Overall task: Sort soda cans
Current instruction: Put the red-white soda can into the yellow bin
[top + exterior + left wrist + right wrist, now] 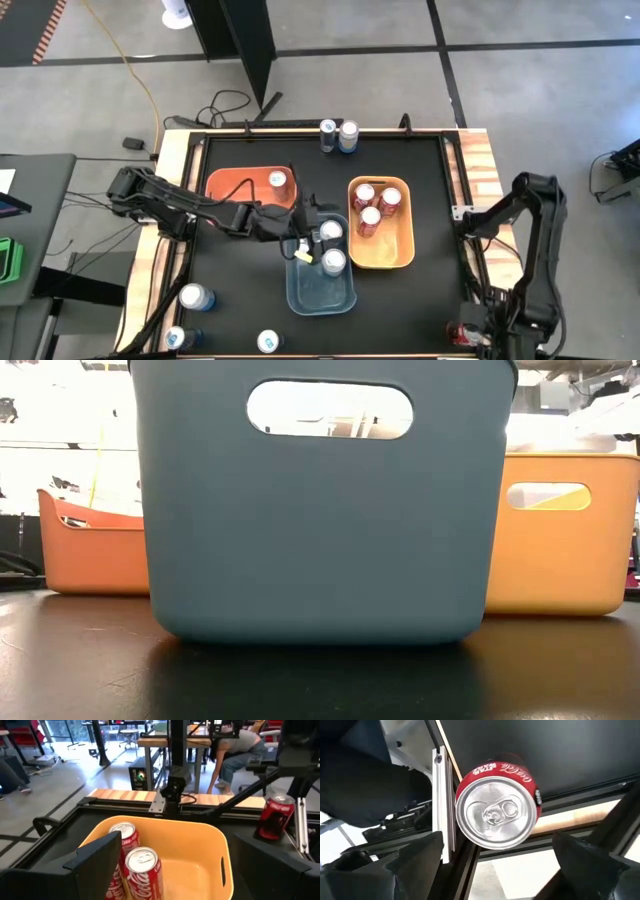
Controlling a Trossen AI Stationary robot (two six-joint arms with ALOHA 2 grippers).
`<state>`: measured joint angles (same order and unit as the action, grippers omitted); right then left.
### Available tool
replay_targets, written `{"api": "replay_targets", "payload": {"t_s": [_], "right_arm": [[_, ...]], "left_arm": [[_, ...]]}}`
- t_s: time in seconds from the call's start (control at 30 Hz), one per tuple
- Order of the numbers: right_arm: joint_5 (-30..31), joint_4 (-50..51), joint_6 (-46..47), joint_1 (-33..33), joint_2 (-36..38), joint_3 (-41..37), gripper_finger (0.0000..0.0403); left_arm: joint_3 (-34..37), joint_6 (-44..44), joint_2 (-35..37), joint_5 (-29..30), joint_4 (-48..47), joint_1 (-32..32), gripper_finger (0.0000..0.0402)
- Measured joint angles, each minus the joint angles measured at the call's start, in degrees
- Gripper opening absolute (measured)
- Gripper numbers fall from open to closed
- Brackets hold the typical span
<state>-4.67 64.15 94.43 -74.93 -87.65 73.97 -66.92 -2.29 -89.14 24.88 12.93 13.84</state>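
Black counter (240, 300) with wooden side rails, carrying three bins and loose soda cans. Item to grasp next: one red can (497, 815), standing upright at the counter's edge directly below the right pincer (496, 845), its long axis pointing straight up at that pincer; silver top and pull-tab face the wrist camera, white script on the red wall. Right pincer: fingers spread apart, one to each side of the can, neither touching it. Judged next need: a straight descent and a close across the can's round wall; the right arm is far nearer than the left. Left pincer (308, 242): fingers apart, nothing held, over the blue bin's (300, 295) near rim, facing the yellow bin (400, 255). Yellow bin, beyond the left pincer: three red cans (371, 220). Blue bin, beneath it: two silver-and-blue cans (333, 262). Orange bin (235, 185), beside the left arm: one silver can (278, 180). Unsorted: two cans (338, 135) at the far rail, three (195, 297) at the corner behind the left pincer.
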Motion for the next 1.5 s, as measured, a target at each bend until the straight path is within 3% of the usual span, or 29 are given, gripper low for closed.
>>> {"api": "replay_targets", "payload": {"t_s": [1.0, 1.3, 1.5], "right_arm": [[0.2, 0.26, -10.76, 1.57, -13.27, -0.11, 0.039], [0.44, -2.09, -12.46, 3.08, -15.42, -0.11, 0.0317], [0.43, -2.21, -12.44, 3.93, -15.44, -0.04, 0.0312]], "left_arm": [[0.0, -2.51, 0.0, 2.84, -0.11, 4.9, 0.0366], [0.02, -2.11, 0.0, 2.84, -0.18, 4.9, 0.0366], [0.02, -2.11, 0.0, 2.82, -0.22, 4.93, 0.0366]]}}
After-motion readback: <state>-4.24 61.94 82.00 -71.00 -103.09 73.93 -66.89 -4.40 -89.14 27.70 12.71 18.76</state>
